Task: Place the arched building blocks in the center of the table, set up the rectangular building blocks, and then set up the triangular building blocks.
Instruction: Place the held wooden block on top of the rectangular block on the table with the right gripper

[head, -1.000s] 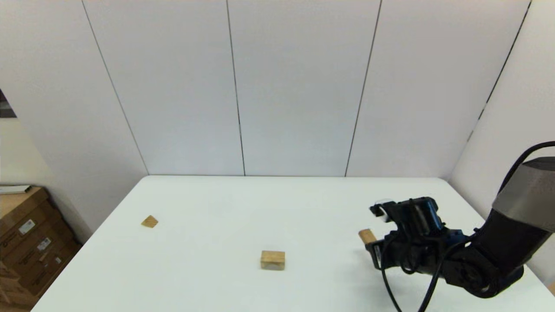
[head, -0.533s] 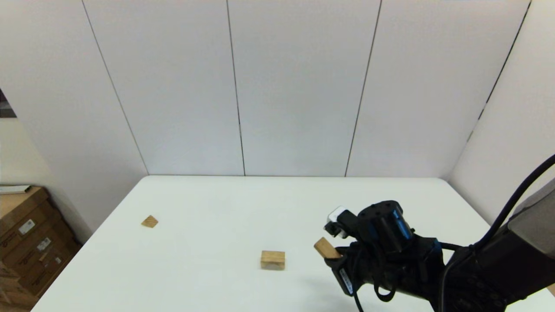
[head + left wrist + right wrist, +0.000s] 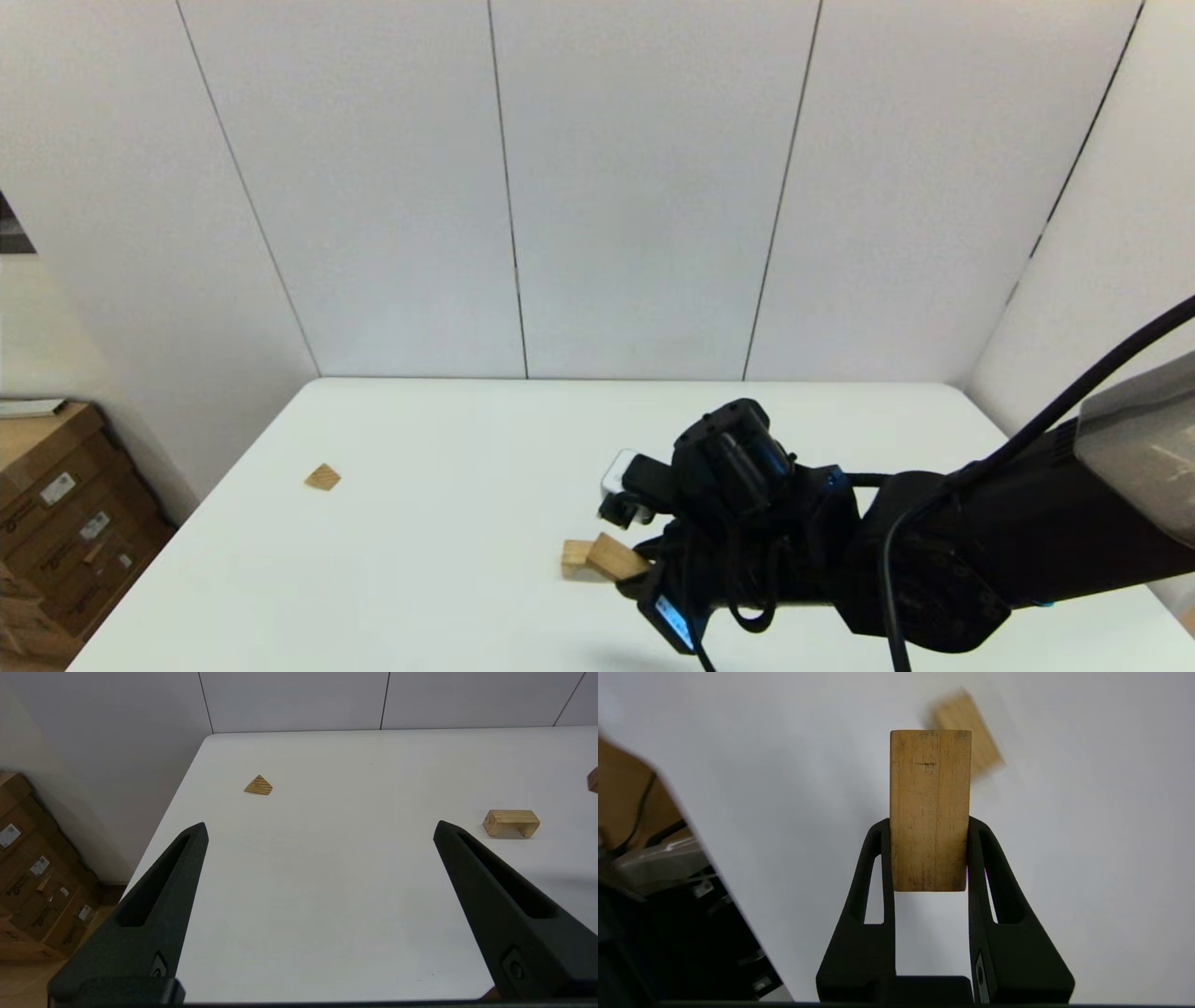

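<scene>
The rectangular building block (image 3: 930, 807), a plain wooden bar, sticks out from my right gripper (image 3: 929, 823), which is shut on it. In the head view that gripper (image 3: 644, 571) hovers above the middle of the table (image 3: 467, 429), and the bar (image 3: 616, 557) overlaps the arched building block (image 3: 574, 555) just behind it. The arch (image 3: 511, 822) stands on the table with its notch down. Far left lies the triangular building block (image 3: 322, 477), flat and alone (image 3: 258, 785). My left gripper (image 3: 320, 828) is open and parked at the near left of the table, holding nothing.
Cardboard boxes (image 3: 56, 523) are stacked on the floor beyond the table's left edge. White wall panels close off the back and right. The table's near edge and dark robot parts (image 3: 668, 933) show in the right wrist view.
My right arm has swung left from the table's right side to the middle, carrying the rectangular block until it overlaps the arched block. The arch and triangle have not moved.
</scene>
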